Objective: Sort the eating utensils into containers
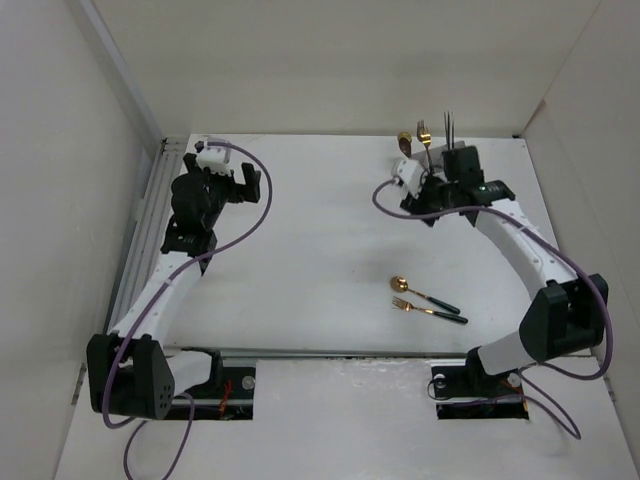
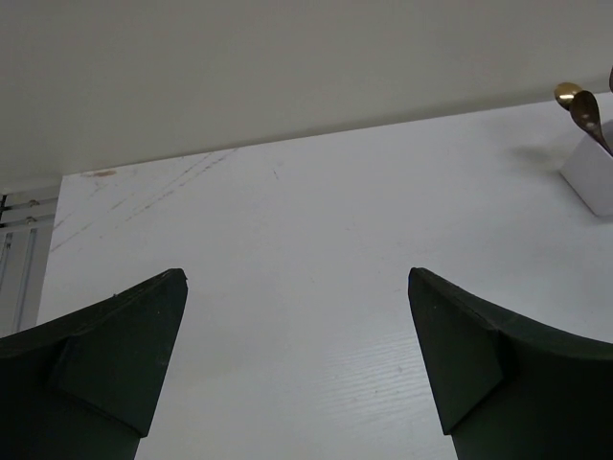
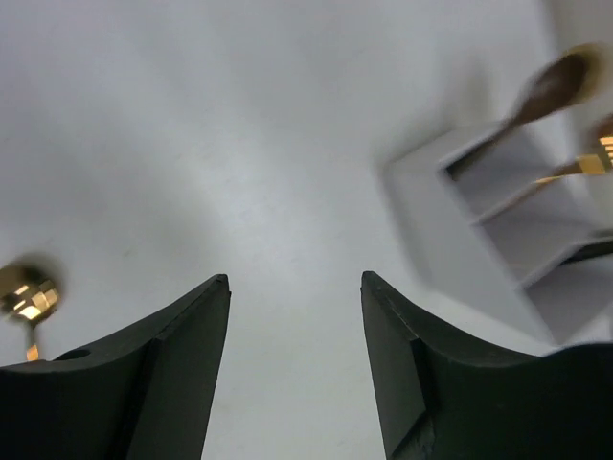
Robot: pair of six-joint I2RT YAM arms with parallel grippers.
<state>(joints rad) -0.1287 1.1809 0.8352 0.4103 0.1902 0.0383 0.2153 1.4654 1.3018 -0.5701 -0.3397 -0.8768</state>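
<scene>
A white holder (image 1: 405, 170) with three compartments stands at the back right, partly hidden by my right wrist. A gold spoon (image 1: 404, 137), a gold fork (image 1: 424, 134) and thin chopsticks (image 1: 449, 128) stand up in it. A gold spoon (image 1: 424, 293) and a gold fork (image 1: 429, 309), both with dark green handles, lie side by side on the table in front of it. My right gripper (image 1: 418, 203) is open and empty just beside the holder (image 3: 460, 230); the right wrist view shows the gold spoon (image 3: 551, 86) inside. My left gripper (image 1: 254, 185) is open and empty at the back left.
White walls close the table at the back and on both sides. A metal rail (image 1: 150, 215) runs along the left edge. The left wrist view (image 2: 297, 273) shows bare table, with the holder (image 2: 594, 182) at its right edge.
</scene>
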